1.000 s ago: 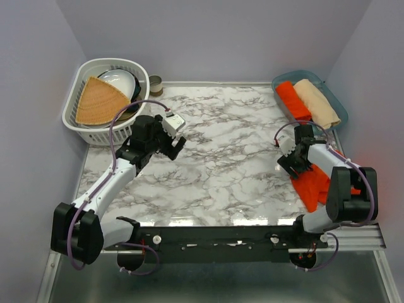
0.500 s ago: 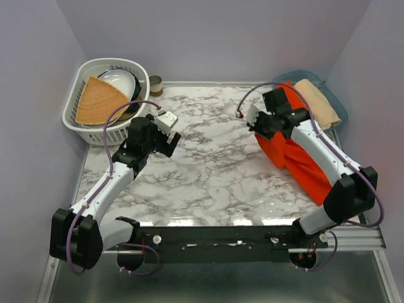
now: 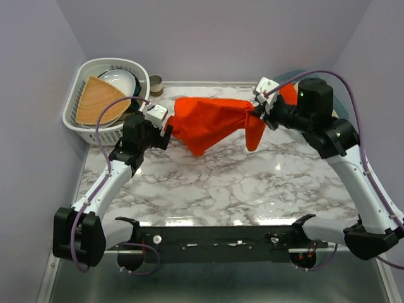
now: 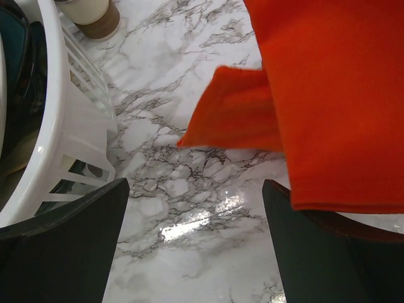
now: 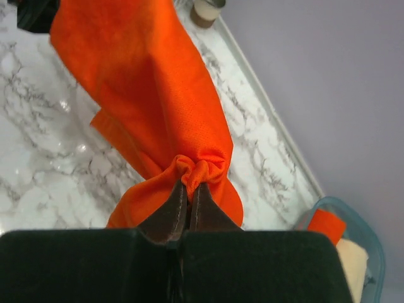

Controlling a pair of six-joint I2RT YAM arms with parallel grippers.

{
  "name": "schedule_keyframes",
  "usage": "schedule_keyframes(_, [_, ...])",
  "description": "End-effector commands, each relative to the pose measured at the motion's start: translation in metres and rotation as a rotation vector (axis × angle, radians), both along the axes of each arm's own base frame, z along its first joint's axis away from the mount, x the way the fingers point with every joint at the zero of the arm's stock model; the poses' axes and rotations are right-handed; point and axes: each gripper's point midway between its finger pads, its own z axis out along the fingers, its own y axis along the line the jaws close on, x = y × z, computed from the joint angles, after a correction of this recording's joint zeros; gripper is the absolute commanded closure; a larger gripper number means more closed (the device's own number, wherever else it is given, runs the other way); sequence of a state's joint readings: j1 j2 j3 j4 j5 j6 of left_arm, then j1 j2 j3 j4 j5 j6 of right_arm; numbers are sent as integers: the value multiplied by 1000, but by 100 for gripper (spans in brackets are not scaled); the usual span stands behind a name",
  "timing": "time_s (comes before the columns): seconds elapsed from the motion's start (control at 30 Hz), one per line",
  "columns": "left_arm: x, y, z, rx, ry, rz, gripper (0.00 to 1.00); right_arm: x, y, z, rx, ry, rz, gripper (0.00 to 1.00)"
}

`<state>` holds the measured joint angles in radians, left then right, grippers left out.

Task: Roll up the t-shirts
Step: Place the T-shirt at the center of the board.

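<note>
A bright orange-red t-shirt (image 3: pixel 208 123) hangs bunched from my right gripper (image 3: pixel 252 112), which is shut on a pinch of its cloth (image 5: pixel 199 167). The shirt drapes leftward over the back middle of the marble table, and its lower edge trails toward the surface. My left gripper (image 3: pixel 165 129) is open just left of the shirt, with only bare marble between its jaws (image 4: pixel 196 240); the shirt's hem (image 4: pixel 328 95) hangs over its right finger. A rolled orange t-shirt (image 5: pixel 328 224) and a beige one (image 5: pixel 353 259) lie in the teal bin at the back right.
A white basket (image 3: pixel 82 120) at the back left holds a tan woven fan-shaped piece (image 3: pixel 98 101) and a bowl (image 3: pixel 120 79). A small jar (image 3: pixel 155 84) stands beside it. The teal bin (image 3: pixel 297 74) sits partly behind my right arm. Walls enclose the table.
My right gripper shut on the orange shirt at the front right, lifted it and carried it to the back middle. The left arm shifted slightly back, still open.
</note>
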<state>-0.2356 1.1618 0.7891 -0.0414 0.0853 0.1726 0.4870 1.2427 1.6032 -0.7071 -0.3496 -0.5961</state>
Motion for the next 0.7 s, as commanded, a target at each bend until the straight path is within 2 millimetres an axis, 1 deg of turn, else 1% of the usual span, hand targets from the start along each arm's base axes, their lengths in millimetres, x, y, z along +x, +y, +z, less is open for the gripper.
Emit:
schedule_keyframes(0.0, [4, -1, 6, -23, -28, 5, 2, 1, -47, -88, -62, 210, -235, 99])
schedule_keyframes(0.03, [3, -2, 5, -25, -24, -2, 2, -3, -58, -104, -62, 246, -274, 99])
schedule_keyframes(0.07, [3, -4, 5, -28, -20, -9, 2, -8, -71, -147, -103, 326, -311, 99])
schedule_keyframes(0.1, [3, -5, 4, -29, -13, -14, 2, -5, -94, -165, -121, 357, -390, 99])
schedule_keyframes(0.13, [2, -5, 3, -26, -7, -18, 2, -4, -111, -179, -125, 388, -461, 93])
schedule_keyframes(0.17, [2, -6, 4, -22, -3, -26, 2, -2, -127, -194, -125, 427, -530, 83])
schedule_keyframes(0.2, [2, -7, 5, -20, -1, -38, 2, 2, -155, -202, -97, 477, -628, 62])
schedule_keyframes(0.23, [2, -8, 5, -4, 0, -55, 2, 5, -165, -205, -72, 524, -663, 55])
schedule_keyframes(0.27, [-1, -9, 0, 3, 23, -65, 2, 1, -169, -217, -90, 610, -664, 51])
schedule_keyframes(0.3, [-2, -12, -1, 8, 31, -90, 2, 9, -163, -203, -70, 602, -620, 47])
schedule_keyframes(0.37, [-8, -14, -11, 24, 70, -121, 1, 13, -151, -193, -72, 575, -514, 44])
schedule_keyframes(0.4, [-12, -15, -17, 24, 90, -135, 2, 14, -136, -182, -34, 551, -423, 43])
schedule_keyframes(0.47, [-24, -22, -30, 20, 137, -197, 2, 20, -121, -169, -51, 468, -312, 41])
schedule_keyframes(0.5, [-31, -25, -38, 15, 168, -218, 4, 17, -103, -172, -84, 459, -238, 41])
schedule_keyframes(0.53, [-38, -32, -42, -8, 190, -260, 5, 17, -95, -174, -133, 429, -177, 41])
schedule_keyframes(0.57, [-46, -34, -51, -18, 234, -276, 6, 13, -87, -178, -160, 427, -136, 41])
schedule_keyframes(0.6, [-52, -36, -56, -35, 266, -284, 8, 8, -70, -183, -185, 423, -66, 41])
schedule_keyframes(0.63, [-57, -38, -59, -48, 286, -293, 8, 5, -60, -187, -210, 405, -9, 41])
schedule_keyframes(0.67, [-61, -39, -62, -55, 306, -297, 8, -1, -51, -196, -232, 408, 41, 40])
